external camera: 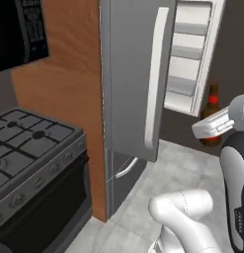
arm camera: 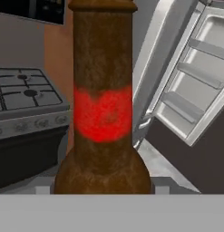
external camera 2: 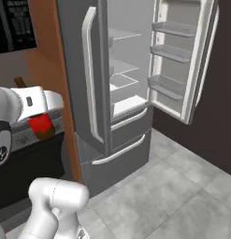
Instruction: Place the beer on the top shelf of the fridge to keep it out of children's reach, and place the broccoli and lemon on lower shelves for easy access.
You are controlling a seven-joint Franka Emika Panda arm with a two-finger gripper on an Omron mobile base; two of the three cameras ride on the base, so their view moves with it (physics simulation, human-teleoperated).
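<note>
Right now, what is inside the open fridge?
The fridge interior shows bare pale shelves and grey door bins with nothing visible on them. The partly open left door covers the rest.

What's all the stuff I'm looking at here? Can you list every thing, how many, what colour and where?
beer: one, dark brown bottle with a red label, held up close in front of the hand camera.
fridge: one, grey outside and white inside, right door swung open, left door partly open.
door bins: three, grey, on the inside of the right door.
shelves: a few, pale grey, inside the fridge; nothing seen on them.
door handles: two, long and white, one on each door.
stove: one, grey with black grates, left of the fridge.
microwave: one, black, above the stove.
wooden panel: one, orange-brown, between stove and fridge.
floor: grey tiles.
gripper: one, white, around the bottle.
</note>
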